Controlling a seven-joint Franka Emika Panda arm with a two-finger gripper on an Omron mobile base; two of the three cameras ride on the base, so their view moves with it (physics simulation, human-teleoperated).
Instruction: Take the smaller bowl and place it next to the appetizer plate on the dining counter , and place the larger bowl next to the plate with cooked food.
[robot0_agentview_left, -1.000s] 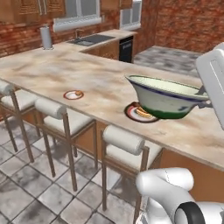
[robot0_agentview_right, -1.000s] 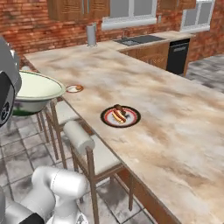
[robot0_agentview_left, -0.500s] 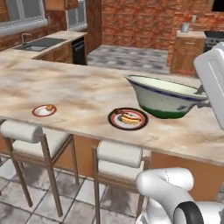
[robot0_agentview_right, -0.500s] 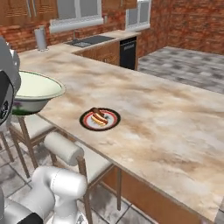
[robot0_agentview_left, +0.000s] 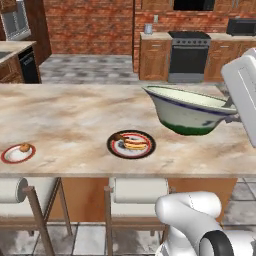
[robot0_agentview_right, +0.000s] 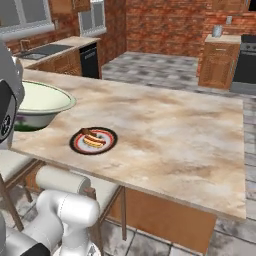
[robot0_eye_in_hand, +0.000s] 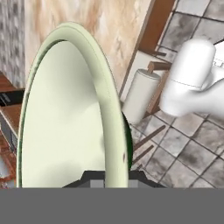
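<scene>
My pincer (robot0_eye_in_hand: 109, 177) is clamped on the rim of the larger bowl (robot0_agentview_left: 189, 111), fingertips just showing at the bottom of the hand view, one each side of the rim. Bowl is off the surface, held tilted above the dining counter (robot0_agentview_left: 70, 115), to the right of the plate with cooked food (robot0_agentview_left: 131, 144) and apart from it. From the right base view the bowl (robot0_agentview_right: 39, 102) sits at the left edge, plate (robot0_agentview_right: 93, 140) near it on the marble.

Appetizer plate (robot0_agentview_left: 18, 153) is on the same counter, well to the left of the food plate, near the front edge, one small morsel on it.

Counter top: beige marble with brown veins, wood base. Cushioned stools (robot0_agentview_left: 137, 191) tucked under the near edge.

Room: red brick walls, grey stone tile floor (robot0_agentview_right: 160, 67). Black stove (robot0_agentview_left: 188, 54) set between wooden cabinets (robot0_agentview_left: 151, 57) on the far wall. A second counter with a sink (robot0_agentview_right: 46, 49) under windows, a dark appliance (robot0_agentview_right: 91, 60) below it.
</scene>
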